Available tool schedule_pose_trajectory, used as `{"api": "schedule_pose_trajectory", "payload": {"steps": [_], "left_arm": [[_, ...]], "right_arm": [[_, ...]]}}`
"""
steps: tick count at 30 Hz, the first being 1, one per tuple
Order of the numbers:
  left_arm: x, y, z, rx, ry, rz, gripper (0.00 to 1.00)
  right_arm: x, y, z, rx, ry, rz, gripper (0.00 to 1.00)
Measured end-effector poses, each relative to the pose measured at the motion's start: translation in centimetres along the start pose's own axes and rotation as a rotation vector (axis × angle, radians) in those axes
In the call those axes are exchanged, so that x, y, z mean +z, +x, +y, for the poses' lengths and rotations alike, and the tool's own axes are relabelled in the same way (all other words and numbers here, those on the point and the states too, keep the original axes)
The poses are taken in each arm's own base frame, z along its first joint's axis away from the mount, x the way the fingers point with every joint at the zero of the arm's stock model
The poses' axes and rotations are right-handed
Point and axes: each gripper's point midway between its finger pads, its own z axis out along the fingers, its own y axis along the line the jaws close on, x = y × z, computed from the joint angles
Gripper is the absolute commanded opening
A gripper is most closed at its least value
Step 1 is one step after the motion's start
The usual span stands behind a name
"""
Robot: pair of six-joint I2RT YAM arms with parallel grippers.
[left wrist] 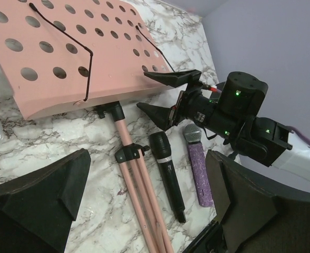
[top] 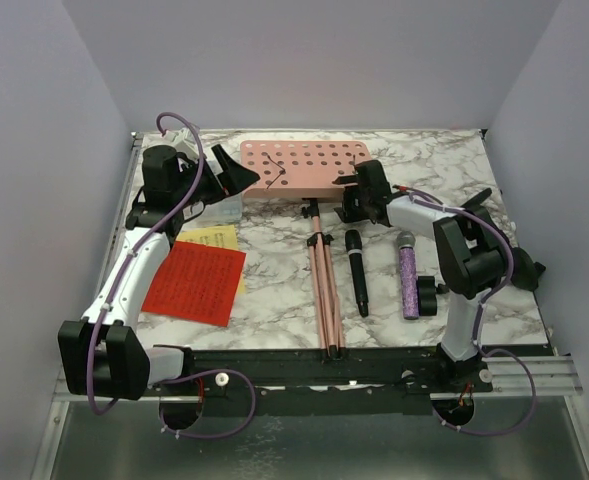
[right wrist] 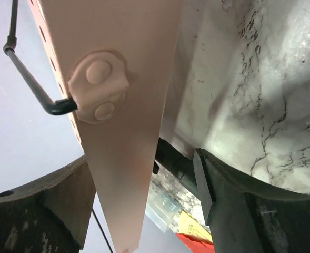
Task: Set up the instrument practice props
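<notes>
Right pincer [top: 346, 197]: jaws apart, straddling the near edge of the pink perforated music rack [top: 304, 165], with one finger above the plate and one below. In the right wrist view the plate's edge runs between the fingers [right wrist: 39, 211]; whether either pad touches it cannot be told from there.

Left pincer [top: 236, 168]: jaws wide apart and holding nothing, just beside the rack's left edge and above a clear plastic box [top: 226, 210].

The rack lies at the far middle of the bench [top: 274, 305], its far edge near the back wall. Its folded tripod legs [top: 324, 290] run from under its near edge straight to the bench's near edge. The black microphone [top: 358, 272] lies parallel to the legs on their right, apart from them. The purple glitter microphone [top: 408, 278] lies farther right, close to the right arm. The red music sheet [top: 196, 283] overlaps the yellow music sheet [top: 212, 237] beside the left arm.

Open marble shows as a broad strip between the red sheet and the legs. Narrower lanes separate the legs from the black microphone and the two microphones from each other.
</notes>
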Motion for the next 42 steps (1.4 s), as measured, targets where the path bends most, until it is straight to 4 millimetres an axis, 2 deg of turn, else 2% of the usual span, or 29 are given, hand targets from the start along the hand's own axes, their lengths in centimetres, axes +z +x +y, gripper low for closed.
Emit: {"api": "schedule_pose_trajectory", "payload": {"steps": [5,9,11,14,17,19,24,31,34,37,42], "left_arm": [[0.0,0.1,-0.1,0.002,0.008,0.001,0.99],[-0.1,0.1,-0.4,0.005,0.015,-0.002,0.99],[-0.2,0.1,-0.6,0.009,0.019,-0.005,0.99],[-0.4,0.1,-0.9,0.014,0.024,-0.010,0.99],[-0.7,0.0,-1.1,0.019,0.029,-0.016,0.99],[-0.9,0.0,-1.3,0.024,0.033,-0.022,0.99],[-2.3,0.0,-2.5,0.037,0.053,-0.041,0.99],[-5.7,0.0,-6.5,0.012,0.130,-0.036,0.99],[-7.8,-1.4,-9.3,0.035,0.163,-0.076,0.99],[-10.2,-3.0,-12.3,0.076,0.202,-0.131,0.99],[-13.3,-4.2,-15.2,0.112,0.236,-0.205,0.99]], "right_arm": [[0.5,-0.2,0.3,0.027,-0.021,-0.033,0.76],[1.0,-0.4,0.7,0.052,-0.047,-0.057,0.57],[1.1,-0.6,1.1,0.071,-0.067,-0.070,0.53],[1.1,-0.8,1.7,0.098,-0.103,-0.084,0.33],[1.3,-1.0,1.2,0.113,-0.113,-0.093,0.15],[1.4,-1.1,0.7,0.129,-0.130,-0.085,0.11],[1.2,-1.0,1.0,0.131,-0.204,-0.065,0.01],[-0.3,-0.6,2.5,0.051,-0.320,-0.046,0.00],[-1.0,-0.2,3.4,0.016,-0.383,-0.034,0.00],[-1.6,0.9,4.2,-0.024,-0.428,-0.006,0.00],[-3.4,2.7,6.0,-0.058,-0.472,0.031,0.00]]}}
